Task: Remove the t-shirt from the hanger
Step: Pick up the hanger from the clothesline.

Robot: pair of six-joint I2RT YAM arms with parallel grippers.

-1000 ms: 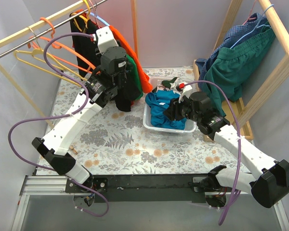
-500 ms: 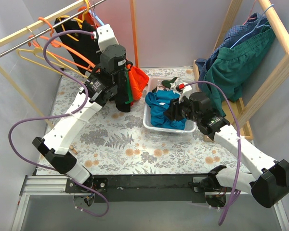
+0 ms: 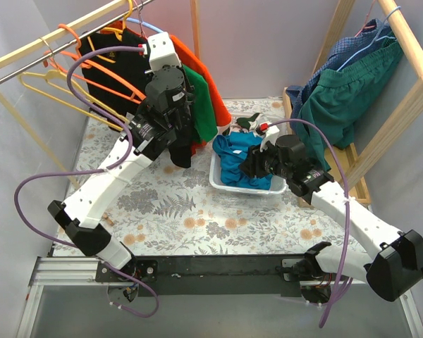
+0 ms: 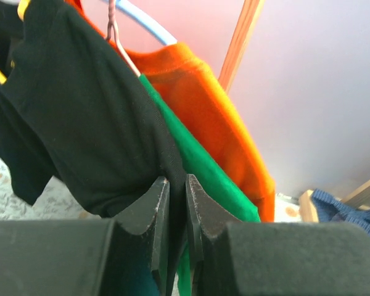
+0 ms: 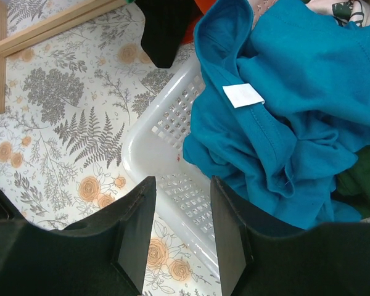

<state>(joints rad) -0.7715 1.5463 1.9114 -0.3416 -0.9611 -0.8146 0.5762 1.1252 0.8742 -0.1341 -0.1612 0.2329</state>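
The left arm [image 3: 120,165] has risen toward the rail [image 3: 56,47] over the tabletop's far-left corner. The black t-shirt [image 4: 80,123] hangs there (not yet free), a fold well above its hem pinched in the closed left gripper [image 4: 176,188] for pulling. The right gripper [image 5: 181,203] waits half-open, empty, over the basket [image 5: 166,123].

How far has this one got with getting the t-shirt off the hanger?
Done: the left tool is shut on a fold of the black t-shirt. In hand: only that grip; the shirt still hangs from its hanger on the rail. Left: pulling it off the hanger. The right tool hangs open and empty over the basket.
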